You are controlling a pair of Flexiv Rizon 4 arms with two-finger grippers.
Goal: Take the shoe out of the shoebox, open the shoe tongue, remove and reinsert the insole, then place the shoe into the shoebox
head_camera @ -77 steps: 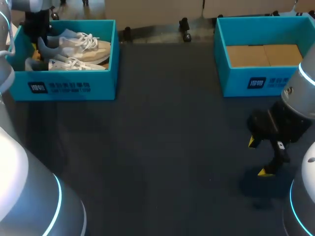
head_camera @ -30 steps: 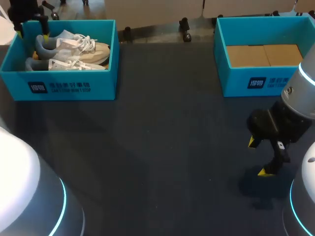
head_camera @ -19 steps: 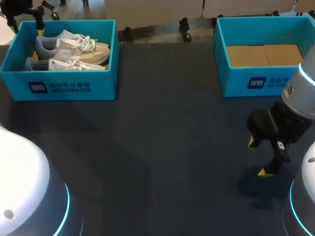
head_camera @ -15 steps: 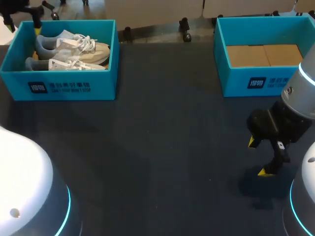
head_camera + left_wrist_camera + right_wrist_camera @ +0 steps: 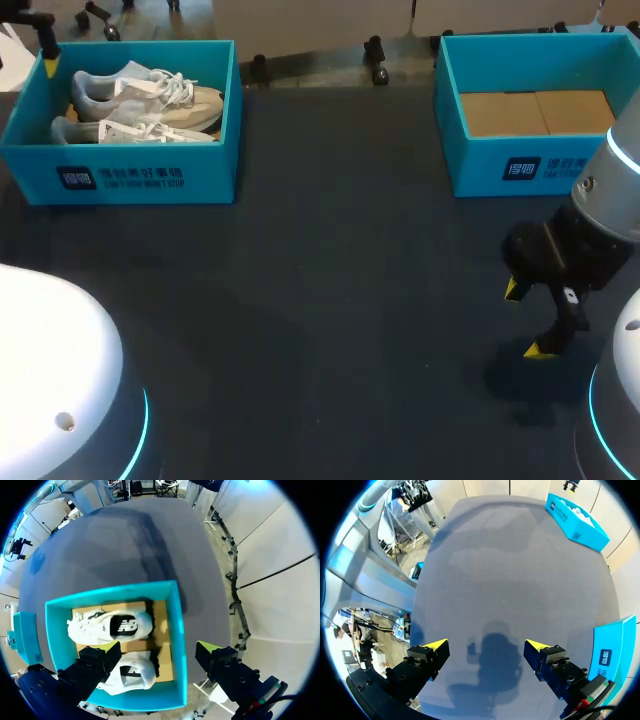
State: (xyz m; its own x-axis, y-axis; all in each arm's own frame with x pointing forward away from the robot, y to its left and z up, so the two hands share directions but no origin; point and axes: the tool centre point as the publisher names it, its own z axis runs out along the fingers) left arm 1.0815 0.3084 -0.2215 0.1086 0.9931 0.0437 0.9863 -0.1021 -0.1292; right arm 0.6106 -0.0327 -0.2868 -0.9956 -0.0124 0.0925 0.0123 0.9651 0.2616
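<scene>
Two pale sneakers lie side by side in the teal shoebox [image 5: 130, 175] at the far left, one [image 5: 150, 92] behind the other [image 5: 140, 130]. Seen from the left wrist, both sneakers [image 5: 110, 626] [image 5: 127, 675] rest on the cardboard floor of the shoebox [image 5: 176, 630]. My left gripper [image 5: 159, 651] hangs open high over the box's end wall, holding nothing; the head view catches only one of its fingers [image 5: 47, 45] at the box's far left corner. My right gripper [image 5: 527, 320] hovers open and empty above bare table near the right front, as its own view of that gripper [image 5: 485, 645] confirms.
A second teal box [image 5: 520, 165] with only a cardboard floor stands at the far right, and one of its corners [image 5: 610, 650] shows beside my right gripper. The dark table mat [image 5: 330, 300] stretches between the two boxes.
My left gripper has risen out of the left shoebox and drawn back toward the far left corner, empty. The shoes and the right arm have not moved.
</scene>
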